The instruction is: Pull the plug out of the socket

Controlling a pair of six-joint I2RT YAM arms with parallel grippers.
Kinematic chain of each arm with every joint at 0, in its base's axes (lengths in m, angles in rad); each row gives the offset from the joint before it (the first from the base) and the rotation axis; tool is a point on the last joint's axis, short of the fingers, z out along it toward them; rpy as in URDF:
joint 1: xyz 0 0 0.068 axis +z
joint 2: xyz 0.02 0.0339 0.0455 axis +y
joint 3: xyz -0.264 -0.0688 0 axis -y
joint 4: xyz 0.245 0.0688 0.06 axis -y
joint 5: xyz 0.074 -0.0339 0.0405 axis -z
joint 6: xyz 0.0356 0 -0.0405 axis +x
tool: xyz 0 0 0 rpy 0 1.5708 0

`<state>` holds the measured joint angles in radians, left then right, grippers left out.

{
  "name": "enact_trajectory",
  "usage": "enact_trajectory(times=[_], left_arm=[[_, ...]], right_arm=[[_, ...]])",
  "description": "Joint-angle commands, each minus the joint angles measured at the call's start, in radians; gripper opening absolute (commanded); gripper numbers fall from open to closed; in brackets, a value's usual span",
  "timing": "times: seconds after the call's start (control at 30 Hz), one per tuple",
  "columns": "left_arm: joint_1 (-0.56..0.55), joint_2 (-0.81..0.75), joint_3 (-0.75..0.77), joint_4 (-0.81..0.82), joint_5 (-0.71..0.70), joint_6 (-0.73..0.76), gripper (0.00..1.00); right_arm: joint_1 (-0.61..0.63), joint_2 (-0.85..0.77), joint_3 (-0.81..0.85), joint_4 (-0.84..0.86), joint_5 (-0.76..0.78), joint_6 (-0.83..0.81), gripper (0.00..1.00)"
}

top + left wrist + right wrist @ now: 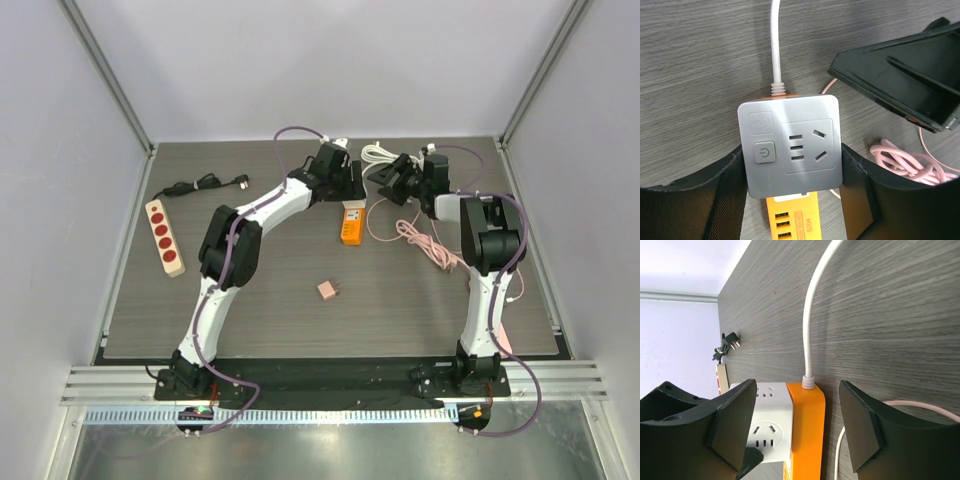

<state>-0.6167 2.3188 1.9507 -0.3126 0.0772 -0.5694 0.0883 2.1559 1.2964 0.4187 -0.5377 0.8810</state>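
The plug point(790, 145) is a grey cube adapter seated on one end of the orange socket point(790, 217), whose white cord point(774, 45) runs away from it. My left gripper point(792, 152) is shut on the plug, one finger pressed against each side. In the right wrist view my right gripper point(796, 390) stands open astride the plug point(770, 425) and the cord end of the orange socket point(807, 430), with a gap beside the orange side. From above, my left gripper is over the socket point(349, 226) and my right one just to the right of it.
A beige power strip with red outlets point(165, 237) and a black cable point(205, 184) lie at the left. A pink cable point(420, 240) is coiled right of the socket, a white cord bundle point(378, 153) sits behind, and a small pink block point(328, 290) lies nearer.
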Motion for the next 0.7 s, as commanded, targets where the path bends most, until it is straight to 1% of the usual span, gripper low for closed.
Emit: enact_trajectory(times=[0.0,0.2,0.33,0.43,0.47,0.53,0.57,0.67], left_arm=[[0.008,-0.053,-0.022,0.075,0.087,-0.017,0.0],[0.012,-0.078,-0.038,0.112,0.128,-0.017,0.0],[0.011,-0.093,-0.053,0.113,0.141,-0.007,0.0],[0.011,-0.105,-0.068,0.118,0.141,-0.001,0.0],[0.011,-0.11,-0.07,0.119,0.142,0.002,0.0],[0.011,-0.117,-0.081,0.125,0.141,0.008,0.0],[0.012,-0.121,-0.084,0.125,0.138,0.009,0.0],[0.012,-0.122,-0.087,0.133,0.136,0.011,0.0]], right_arm=[[0.004,0.013,0.035,0.061,-0.011,0.056,0.72],[0.019,0.045,0.073,0.042,-0.008,0.043,0.72],[0.027,0.074,0.112,0.02,-0.008,0.009,0.7],[0.028,0.108,0.148,0.005,-0.008,-0.007,0.63],[0.03,0.116,0.153,0.003,-0.007,-0.01,0.58],[0.03,0.137,0.171,-0.011,-0.011,-0.011,0.55],[0.033,0.142,0.178,-0.015,-0.018,-0.013,0.52],[0.044,0.154,0.195,-0.035,-0.016,-0.03,0.51]])
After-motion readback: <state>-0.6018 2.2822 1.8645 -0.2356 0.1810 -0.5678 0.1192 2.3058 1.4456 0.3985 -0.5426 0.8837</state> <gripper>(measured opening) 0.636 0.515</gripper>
